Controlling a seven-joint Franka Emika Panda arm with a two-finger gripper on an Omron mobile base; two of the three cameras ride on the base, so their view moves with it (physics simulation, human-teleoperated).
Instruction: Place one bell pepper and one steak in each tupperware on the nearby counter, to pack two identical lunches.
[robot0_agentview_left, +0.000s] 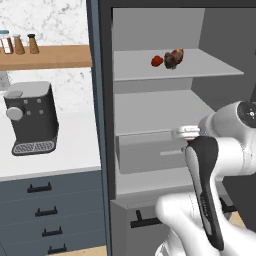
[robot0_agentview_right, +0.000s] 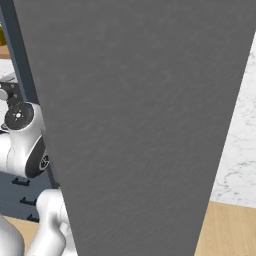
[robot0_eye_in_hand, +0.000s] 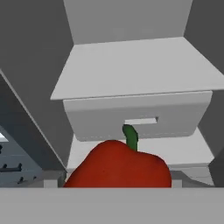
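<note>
Red bell pepper with green stem filling the foreground right at the hand, fingertips hidden behind it, jaws apparently clamped on the pepper, grey drawer just beyond, second pepper and steak close together on a far upper shelf

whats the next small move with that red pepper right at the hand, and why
Probably draw the glossy red bell pepper back out of the open grey fridge toward the white counter. It sits close at the hand, apparently held, and no tray is in view yet.
</note>
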